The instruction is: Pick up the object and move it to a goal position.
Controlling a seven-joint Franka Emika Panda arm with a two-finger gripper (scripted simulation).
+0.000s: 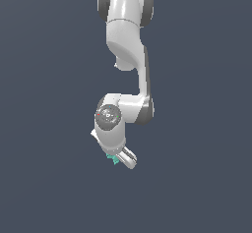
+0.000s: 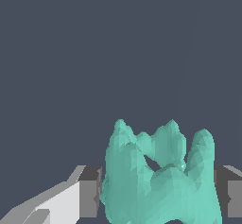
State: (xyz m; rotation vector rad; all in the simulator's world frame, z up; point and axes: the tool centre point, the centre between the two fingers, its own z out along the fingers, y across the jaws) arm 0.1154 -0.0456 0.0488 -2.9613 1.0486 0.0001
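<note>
Teal object (image 2: 160,176) sat pinched between the gripper's (image 1: 119,159) pads (image 2: 90,192) at lower centre of the exterior view. Carrying it well probably meant steady squeeze, slow travel, no twisting.

Behind everything there is only a flat, dark slate-blue backdrop (image 1: 44,104); it runs plain and even in the exterior view; the wrist view shows that same shade.
</note>
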